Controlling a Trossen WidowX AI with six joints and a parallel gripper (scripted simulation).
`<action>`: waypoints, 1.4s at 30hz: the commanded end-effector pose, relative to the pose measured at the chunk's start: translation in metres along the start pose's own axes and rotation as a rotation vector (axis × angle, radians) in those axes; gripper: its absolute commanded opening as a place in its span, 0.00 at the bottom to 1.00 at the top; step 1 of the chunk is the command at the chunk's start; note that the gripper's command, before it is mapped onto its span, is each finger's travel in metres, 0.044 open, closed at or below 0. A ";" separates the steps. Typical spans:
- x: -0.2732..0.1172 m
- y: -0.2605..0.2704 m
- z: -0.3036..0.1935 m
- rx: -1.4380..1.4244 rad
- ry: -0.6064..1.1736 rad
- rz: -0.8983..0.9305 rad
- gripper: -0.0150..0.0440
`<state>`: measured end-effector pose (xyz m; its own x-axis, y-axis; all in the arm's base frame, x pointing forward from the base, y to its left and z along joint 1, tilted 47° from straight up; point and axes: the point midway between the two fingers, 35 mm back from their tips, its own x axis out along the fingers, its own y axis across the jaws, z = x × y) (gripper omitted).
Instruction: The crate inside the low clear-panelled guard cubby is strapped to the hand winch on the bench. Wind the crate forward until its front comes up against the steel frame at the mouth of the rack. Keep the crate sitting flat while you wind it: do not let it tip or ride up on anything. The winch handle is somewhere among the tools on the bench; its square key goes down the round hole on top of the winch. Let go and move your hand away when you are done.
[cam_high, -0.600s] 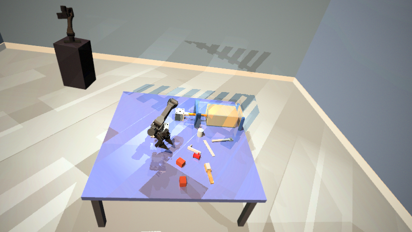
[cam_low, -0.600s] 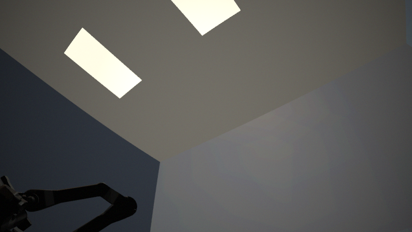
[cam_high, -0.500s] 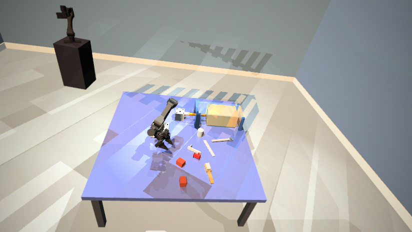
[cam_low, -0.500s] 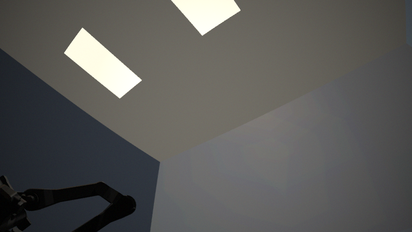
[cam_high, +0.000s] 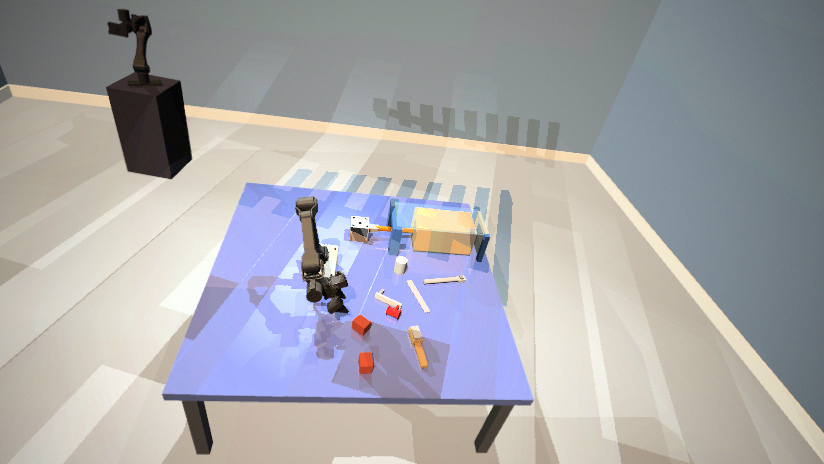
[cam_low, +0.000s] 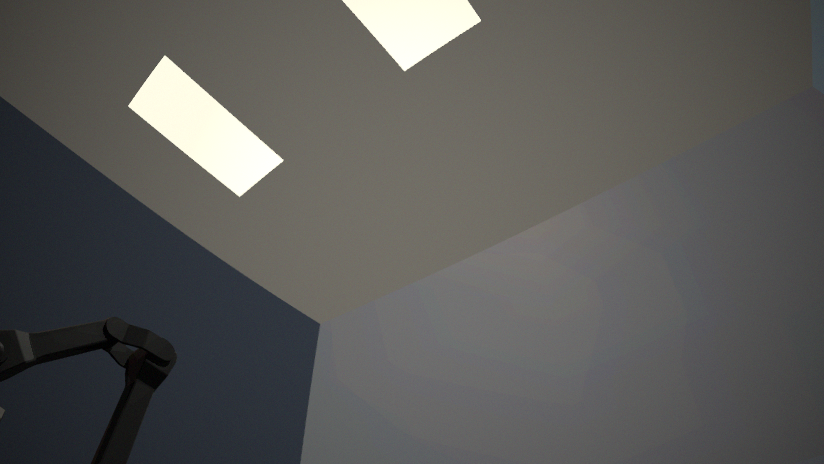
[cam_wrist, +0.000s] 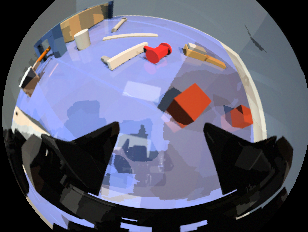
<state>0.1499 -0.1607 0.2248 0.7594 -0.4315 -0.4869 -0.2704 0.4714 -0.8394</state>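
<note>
The tan crate (cam_high: 442, 233) (cam_wrist: 87, 22) sits flat behind clear panels, with a gap between its front and the blue frame (cam_high: 397, 237) (cam_wrist: 59, 46) at the rack mouth. An orange strap (cam_high: 383, 228) (cam_wrist: 44, 54) runs to the winch (cam_high: 359, 225) (cam_wrist: 28, 80), whose top carries no handle. A pale bar (cam_high: 387, 300) (cam_wrist: 126, 56) with a red knob (cam_high: 393, 312) (cam_wrist: 158, 53) at one end lies on the bench; it looks like the handle. My gripper (cam_high: 340, 310) (cam_wrist: 162, 127) is open and empty above the bench, to the left of the pale bar in the top view.
Red blocks (cam_high: 361, 324) (cam_wrist: 192, 102) lie near the gripper. A white cylinder (cam_high: 400, 265) (cam_wrist: 82, 39) stands before the rack. A plain pale strip (cam_high: 418, 296) (cam_wrist: 130, 36), another pale bar (cam_high: 444, 280) (cam_wrist: 119, 24) and an orange tool (cam_high: 420, 350) (cam_wrist: 206, 56) lie farther right.
</note>
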 end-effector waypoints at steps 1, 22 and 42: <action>0.022 0.003 0.003 -0.178 0.023 0.175 1.00; 0.132 0.049 0.121 -1.816 0.004 0.933 1.00; 0.165 0.063 0.143 -2.242 0.081 0.993 1.00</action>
<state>0.3434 -0.0833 0.1354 0.0899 -0.7257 -0.6821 -0.3617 -0.6619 0.6566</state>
